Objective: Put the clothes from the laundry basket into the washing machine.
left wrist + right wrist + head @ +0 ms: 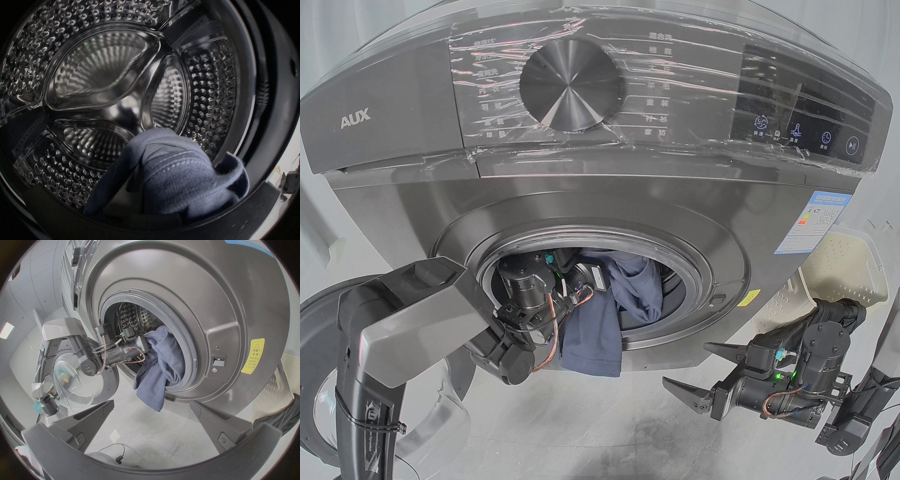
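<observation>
Head view: the left arm (pixel 531 294) is in thru the round hole of the washing machine (pixel 600 206), & a blue cloth (pixel 594 331) lies over the hole's bottom rim, part inside, part hanging down outside. The left jaws are tucked behind the cloth, but they most likely pinch it. The right jaws hang well above the floor, spread wide w/ nothing in them, not far from the laundry basket (pixel 853 265), which stands just beside the machine on the right. Left wrist view: the blue cloth (pixel 181 175) sits bunched at the front lip of the drum (pixel 103 72), well short of the back wall. Right wrist view: the cloth's long end hangs out over the gray ring (pixel 190 346), the door (pixel 72 377) is swung open, & a dark cloth (pixel 286 419) droops over the basket's edge. Step in hand, I think: get the blue cloth all the way in. To do it well, prob push low & far toward the back so the hanging end slides up over the rim. Let go only when it's deep. Then pull the arm out straight & slow, bc the cloth could catch on the wrist wires (pixel 550 325) & come out again. If an end is left out, the right jaws could lift it in.
</observation>
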### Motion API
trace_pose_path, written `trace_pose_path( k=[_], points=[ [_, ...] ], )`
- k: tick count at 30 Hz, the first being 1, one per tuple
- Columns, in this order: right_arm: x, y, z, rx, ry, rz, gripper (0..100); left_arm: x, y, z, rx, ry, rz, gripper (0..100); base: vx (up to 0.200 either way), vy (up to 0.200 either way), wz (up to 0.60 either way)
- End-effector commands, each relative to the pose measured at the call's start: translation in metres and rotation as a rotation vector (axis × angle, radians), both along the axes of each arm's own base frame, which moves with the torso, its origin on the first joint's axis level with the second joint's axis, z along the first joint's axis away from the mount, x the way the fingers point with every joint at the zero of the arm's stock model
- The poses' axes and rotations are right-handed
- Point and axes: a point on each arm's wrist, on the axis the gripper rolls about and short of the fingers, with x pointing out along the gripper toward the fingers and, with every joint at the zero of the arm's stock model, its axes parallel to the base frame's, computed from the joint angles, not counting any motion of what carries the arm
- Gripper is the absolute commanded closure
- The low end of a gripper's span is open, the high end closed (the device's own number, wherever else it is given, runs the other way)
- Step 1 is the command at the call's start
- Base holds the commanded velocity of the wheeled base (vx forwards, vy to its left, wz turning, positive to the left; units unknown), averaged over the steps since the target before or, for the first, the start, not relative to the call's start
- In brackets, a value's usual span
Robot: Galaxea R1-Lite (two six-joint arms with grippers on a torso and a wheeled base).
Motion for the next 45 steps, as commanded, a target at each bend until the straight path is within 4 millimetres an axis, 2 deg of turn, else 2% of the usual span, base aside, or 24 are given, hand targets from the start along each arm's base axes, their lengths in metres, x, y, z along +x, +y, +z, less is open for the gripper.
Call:
trace_pose_path(
  k=[1, 5, 10, 12, 16, 17, 21, 22, 25, 31, 38, 45],
  points=[
    [-0.002, 0.002, -0.001, -0.003, 0.008, 0.011, 0, 0.032, -0.005, -0.018, 0.009, 0.017, 0.03, 100, 0.0, 0.0, 0.0],
    [-0.002, 0.003, -0.002, -0.004, 0.009, 0.011, 0, 0.052, -0.004, -0.011, -0.002, 0.005, 0.055, 100, 0.0, 0.0, 0.0],
    [-0.002, 0.003, -0.002, -0.005, 0.01, 0.011, 0, 0.073, -0.003, 0.007, -0.063, -0.048, 0.134, 100, 0.0, 0.0, 0.0],
    [-0.002, 0.003, -0.002, -0.005, 0.01, 0.011, 0, 0.076, -0.002, 0.014, -0.09, -0.057, 0.151, 100, 0.0, 0.0, 0.0],
    [-0.001, 0.003, -0.003, -0.006, 0.011, 0.011, 0, 0.075, 0.0, 0.014, -0.091, -0.042, 0.156, 100, 0.0, 0.0, 0.0],
    [-0.001, 0.003, -0.003, -0.007, 0.012, 0.011, 0, 0.073, 0.002, 0.011, -0.086, -0.006, 0.163, 0, 0.0, 0.0, 0.0],
    [-0.001, 0.003, -0.003, -0.006, 0.011, 0.011, 0, 0.061, 0.004, 0.016, -0.11, 0.098, 0.144, 0, 0.0, 0.0, 0.0],
    [-0.001, 0.003, -0.003, -0.005, 0.01, 0.011, 0, 0.049, 0.006, 0.017, -0.096, 0.205, 0.136, 0, 0.0, 0.0, 0.0],
    [-0.001, 0.003, -0.003, -0.006, 0.011, 0.011, 0, 0.031, 0.005, 0.02, -0.043, 0.313, 0.104, 0, 0.0, 0.0, 0.0],
    [-0.001, 0.003, -0.003, -0.005, 0.011, 0.012, 0, 0.01, 0.005, 0.016, 0.063, 0.455, 0.082, 0, 0.0, 0.0, 0.0],
    [-0.001, 0.003, -0.003, -0.006, 0.013, 0.012, 0, 0.002, 0.007, -0.015, 0.219, 0.502, 0.075, 0, 0.0, 0.0, 0.0],
    [-0.002, 0.003, -0.003, -0.007, 0.014, 0.014, 0, 0.013, 0.006, -0.029, 0.24, 0.489, 0.096, 0, 0.0, 0.0, 0.0]
  ],
)
